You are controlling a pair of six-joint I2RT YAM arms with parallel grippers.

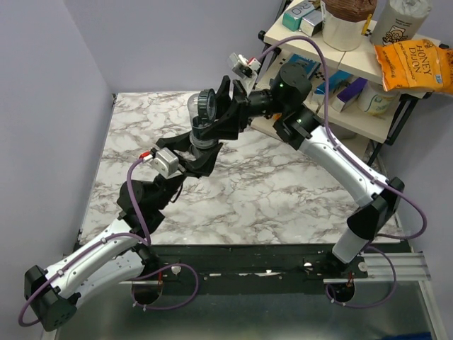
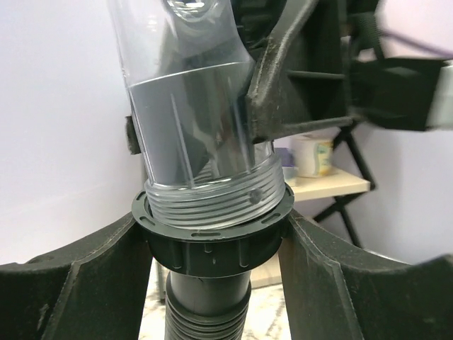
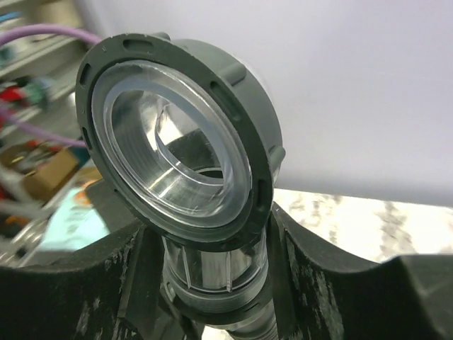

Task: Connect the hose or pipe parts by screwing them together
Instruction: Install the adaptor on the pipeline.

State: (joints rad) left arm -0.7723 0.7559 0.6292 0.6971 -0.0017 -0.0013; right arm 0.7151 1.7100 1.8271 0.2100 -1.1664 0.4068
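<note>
1. Above the back half of the marble-patterned bench (image 1: 283, 191), the two hands meet in mid-air with the pipe parts held between them, well off the surface.
2. Open bench lies on every side of the joint. A plain wall (image 1: 42, 106) closes the left edge, and a shelf (image 1: 304, 41) crowds the back right corner, close behind the right arm's wrist.
3. That shelf carries a white tub (image 1: 345, 28), an orange snack bag (image 1: 414, 67) and some small boxes (their labels are too small to read).
4. The left hand (image 1: 202, 147) is closed on the collar nut (image 2: 212, 244), one dark finger pressed to each side of it.
5. Below the nut the hose (image 2: 209, 319) drops away, black and ribbed; only its top shows.
6. The clear fitting (image 2: 191, 120) stands upright in the nut with its threaded end seated inside, and several thread turns show above the nut's rim.
7. The right hand (image 3: 212, 269) is clamped on the fitting's see-through body, with its fingers either side, higher than the left hand's grip.
8. A black ring (image 3: 244, 92) caps the fitting's tilted upper mouth; it is notched round its edge, with smooth transparent plastic and fine inner threads showing inside.
9. Both hands' fingers are matt, rough black plastic.
</note>
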